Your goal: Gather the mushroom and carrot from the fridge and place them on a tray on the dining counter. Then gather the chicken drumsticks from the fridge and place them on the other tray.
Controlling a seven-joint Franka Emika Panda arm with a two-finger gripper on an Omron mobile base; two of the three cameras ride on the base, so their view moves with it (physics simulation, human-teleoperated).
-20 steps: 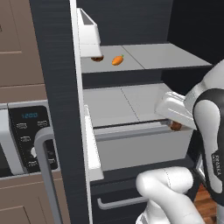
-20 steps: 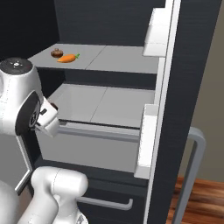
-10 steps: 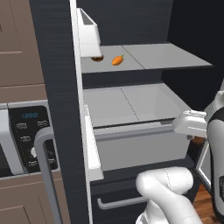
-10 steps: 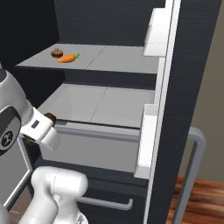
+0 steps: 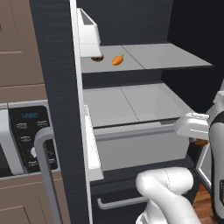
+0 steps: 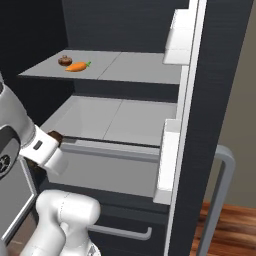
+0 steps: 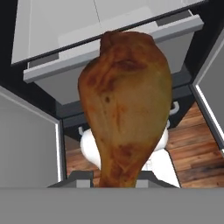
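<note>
Drumstick held in front of the open fridge

The fingers (image 7: 116, 177) are clamped on a chicken drumstick (image 7: 124, 100), held before the fridge (image 5: 131, 109) drawer, its doors wide open. The mushroom (image 6: 64, 60) and carrot (image 6: 77, 66) lie just beside each other on the upper shelf (image 6: 125, 67)

Brown cabinets sit above and below a black oven panel (image 5: 28, 135); reddish wood floor (image 6: 220, 227) lies below.
</note>
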